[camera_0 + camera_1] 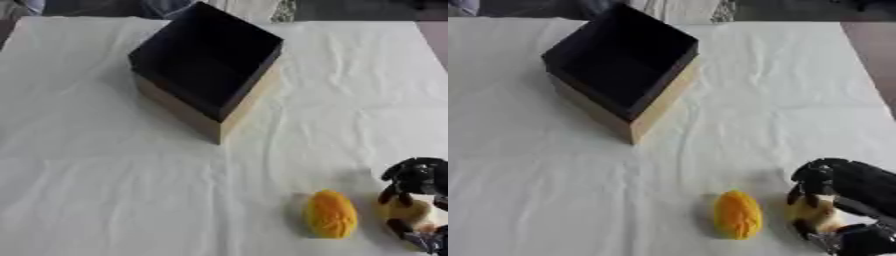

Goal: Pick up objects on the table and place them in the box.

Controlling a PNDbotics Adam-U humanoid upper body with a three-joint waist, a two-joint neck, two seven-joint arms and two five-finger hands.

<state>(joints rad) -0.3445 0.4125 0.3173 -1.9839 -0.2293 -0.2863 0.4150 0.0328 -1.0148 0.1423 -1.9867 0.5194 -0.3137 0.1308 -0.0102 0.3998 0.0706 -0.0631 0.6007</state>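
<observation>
left eye view: an open box (210, 65) with a black interior and tan outer walls sits askew on the far half of a table draped in a wrinkled white cloth (105, 190). near the front edge an orange, oval object (330, 214) lies on the cloth, well apart from the box. just to its right the robot's right hand (418, 181) enters at the frame's lower right corner, black fingers curled around a pale yellowish object (408, 210).

right eye view: the same right hand shows more fully, its fingers and thumb wrapped over the top and underside of the pale object, which sits low at the cloth. the orange object lies beside it, not touching. nothing can be made out inside the box. the left hand appears in neither view.
</observation>
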